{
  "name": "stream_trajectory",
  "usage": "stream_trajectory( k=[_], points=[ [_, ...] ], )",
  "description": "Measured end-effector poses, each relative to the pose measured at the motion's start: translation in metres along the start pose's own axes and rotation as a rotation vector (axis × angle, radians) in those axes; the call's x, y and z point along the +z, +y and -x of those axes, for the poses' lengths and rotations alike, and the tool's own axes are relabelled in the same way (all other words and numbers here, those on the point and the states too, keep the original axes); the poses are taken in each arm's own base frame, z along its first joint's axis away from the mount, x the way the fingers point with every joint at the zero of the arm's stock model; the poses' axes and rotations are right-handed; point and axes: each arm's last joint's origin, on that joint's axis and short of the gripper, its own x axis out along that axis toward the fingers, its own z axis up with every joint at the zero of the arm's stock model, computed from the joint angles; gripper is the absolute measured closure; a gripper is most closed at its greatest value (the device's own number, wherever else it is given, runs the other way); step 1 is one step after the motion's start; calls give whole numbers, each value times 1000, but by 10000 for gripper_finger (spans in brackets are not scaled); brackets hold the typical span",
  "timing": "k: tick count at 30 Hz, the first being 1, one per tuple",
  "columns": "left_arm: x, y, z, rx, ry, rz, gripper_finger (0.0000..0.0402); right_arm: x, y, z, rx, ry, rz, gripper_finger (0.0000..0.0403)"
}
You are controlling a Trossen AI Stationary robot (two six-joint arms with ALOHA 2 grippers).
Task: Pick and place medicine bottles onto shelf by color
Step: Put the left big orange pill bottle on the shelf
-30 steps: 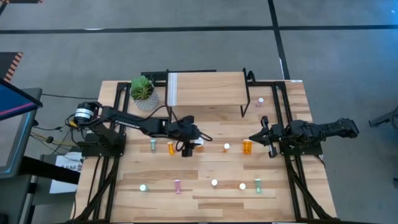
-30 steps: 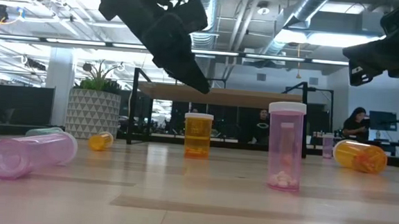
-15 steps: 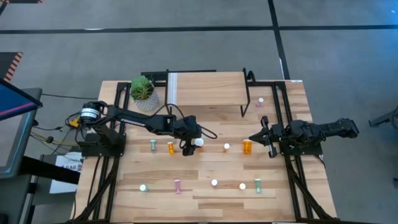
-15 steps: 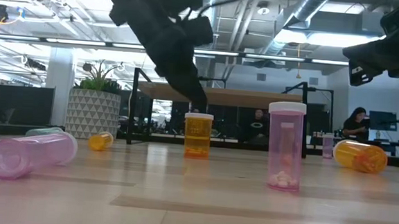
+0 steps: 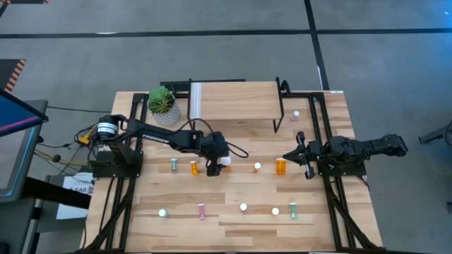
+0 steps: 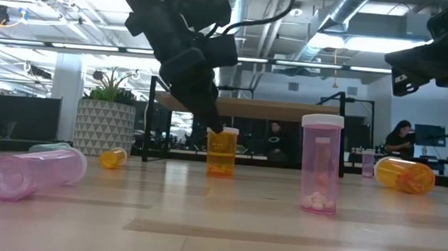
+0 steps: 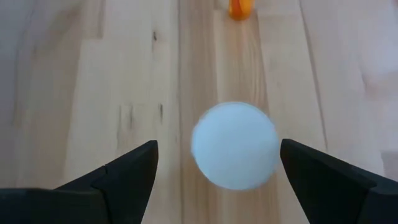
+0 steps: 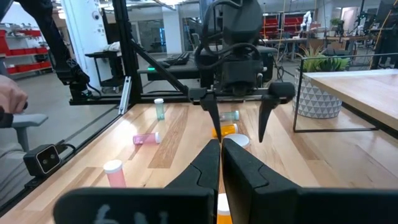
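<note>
1. Bottles lie scattered over the middle and near part of the desk (image 5: pixel 321 226); an upright orange bottle (image 6: pixel 222 151) with a white cap (image 7: pixel 234 145) stands near the middle, just in front of the shelf (image 5: pixel 233 99).
2. Left pincer (image 5: pixel 215 167) hangs right over that orange bottle, its fingers (image 7: pixel 127 174) spread wide on either side of the cap and gripping nothing; in the low view a fingertip is down at cap level.
3. Just left of it lie a small orange bottle (image 5: pixel 195 168) and a teal bottle (image 5: pixel 174 165).
4. To the right stands a white-capped bottle (image 5: pixel 258 167) and a larger orange bottle (image 5: pixel 281 166) lies on its side.
5. Right pincer (image 5: pixel 288 156) waits just right of that larger orange bottle, its fingers (image 8: pixel 208 163) pressed together on nothing.
6. Along the near row sit several more bottles, among them a pink one (image 5: pixel 202 210) and a teal one (image 5: pixel 293 209).
7. One pink bottle (image 5: pixel 296 115) stands far right, beside the shelf's black legs.
8. Shelf top is light wood with a white strip at its left end; a potted plant (image 5: pixel 163 105) sits just left of it.
</note>
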Motion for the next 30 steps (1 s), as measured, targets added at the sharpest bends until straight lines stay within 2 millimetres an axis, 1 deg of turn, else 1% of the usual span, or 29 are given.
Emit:
stream_trajectory(
  k=[12, 22, 30],
  points=[
    [0, -1, 0, -3, -2, -3, 84, 0, 0, 0, 0, 0, 0, 360],
    [0, -2, 0, -32, 2, -1, 153, 0, 0, 0, 0, 0, 0, 360],
    [0, -2, 0, -33, 0, 9, 193, 0, 0, 0, 0, 0, 0, 360]
  ],
)
